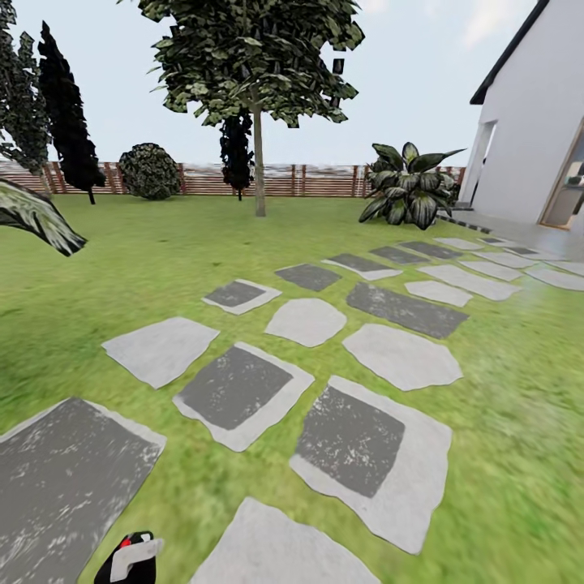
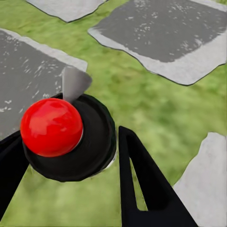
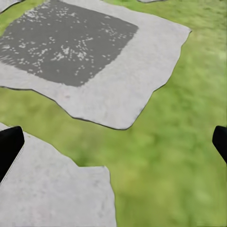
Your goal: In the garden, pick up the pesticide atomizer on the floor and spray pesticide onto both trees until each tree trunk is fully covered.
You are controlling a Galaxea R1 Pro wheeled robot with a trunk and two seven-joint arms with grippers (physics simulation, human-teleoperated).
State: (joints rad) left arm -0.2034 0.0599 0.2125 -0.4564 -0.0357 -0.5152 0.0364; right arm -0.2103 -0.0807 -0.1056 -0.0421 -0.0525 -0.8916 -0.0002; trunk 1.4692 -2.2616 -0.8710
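Observation:
The pesticide atomizer (image 2: 64, 137) is a black round body with a glossy red ball on top and a grey nozzle (image 2: 73, 82). My left gripper (image 2: 66, 144) is shut on it, one black finger on each side, above grass and stepping stones. The atomizer (image 1: 134, 558) also shows at the bottom edge of the head view. My right gripper (image 3: 113, 144) is open, its two fingertips far apart, with nothing between them, over grass and a stone. One tree (image 1: 258, 97) with a straight bare trunk (image 1: 259, 174) stands far off on the lawn, before the fence.
Grey stepping stones (image 1: 235, 389) run across the lawn toward the white house (image 1: 535, 130) at right. A brown slat fence (image 1: 316, 180) closes the far side. A broad-leaved plant (image 1: 410, 191), a round bush (image 1: 149, 170), dark narrow trees (image 1: 65, 105) and a near leaf (image 1: 36, 215) show.

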